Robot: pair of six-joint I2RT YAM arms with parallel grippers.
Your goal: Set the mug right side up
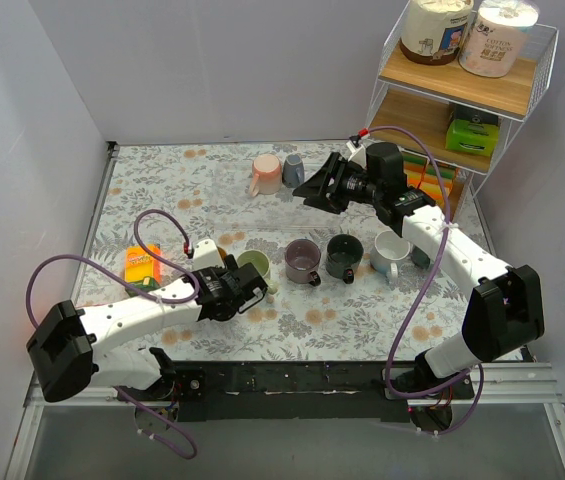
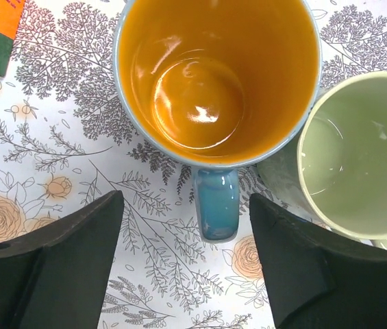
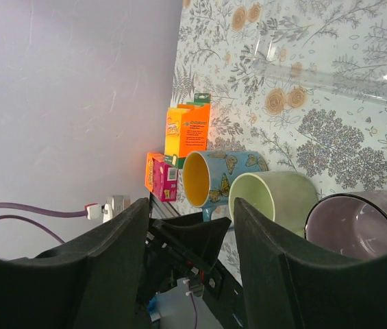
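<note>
- Blue mug (image 2: 217,82) stands upright, orange inside showing, just beside a green mug (image 2: 357,154).
- Left gripper (image 2: 185,209) jaws spread, flanking its handle.
- Right gripper (image 3: 192,205) jaws spread, empty.

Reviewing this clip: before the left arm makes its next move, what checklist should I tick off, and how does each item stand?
1. Blue mug mouth up: ok, its orange inside shows.
2. Left gripper open, fingers either side of the handle: ok.
3. Fingers clear of the handle: ok, gaps on both sides.
4. Blue mug apart from green mug: cannot tell, the rims look very close.
5. Right gripper open and empty: ok.
</note>
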